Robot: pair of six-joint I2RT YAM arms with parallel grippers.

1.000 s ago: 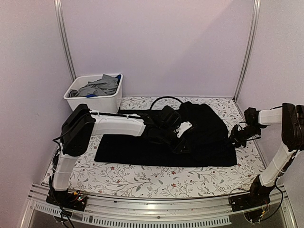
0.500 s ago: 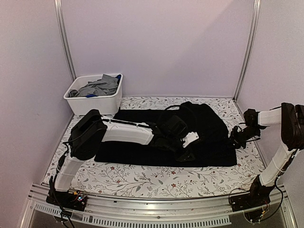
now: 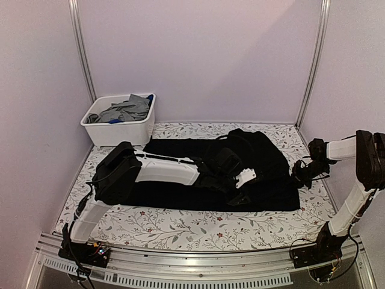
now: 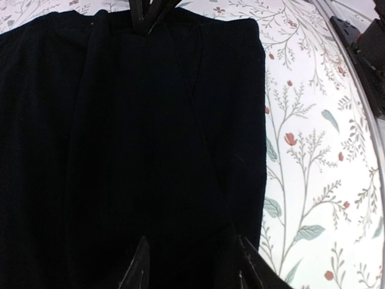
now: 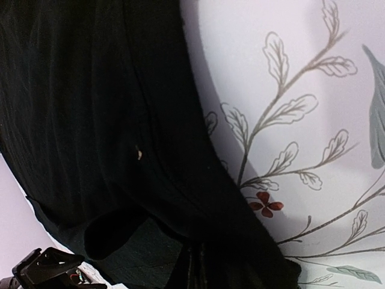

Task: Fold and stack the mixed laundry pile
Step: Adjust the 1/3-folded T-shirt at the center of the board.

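Note:
A black T-shirt (image 3: 180, 186) lies spread flat on the flowered tablecloth, bunched higher at its right end (image 3: 258, 153). My left arm reaches across it, and the left gripper (image 3: 240, 194) sits low over the shirt's right half. In the left wrist view its fingers (image 4: 139, 268) stand apart over black cloth (image 4: 150, 150), open. My right gripper (image 3: 299, 174) is at the shirt's right edge. In the right wrist view it (image 5: 195, 271) is shut, with black fabric (image 5: 90, 90) gathered into the jaws; a small light mark (image 5: 139, 153) shows on the cloth.
A white plastic bin (image 3: 117, 131) stands at the back left, holding a grey garment (image 3: 127, 108) and a bit of blue cloth (image 3: 114, 121). Metal posts (image 3: 313, 60) and lilac walls close in the table. A metal rail (image 3: 192, 265) runs along the near edge.
My left arm has slid rightward and a little nearer across the shirt. The right gripper has closed at the shirt's right edge.

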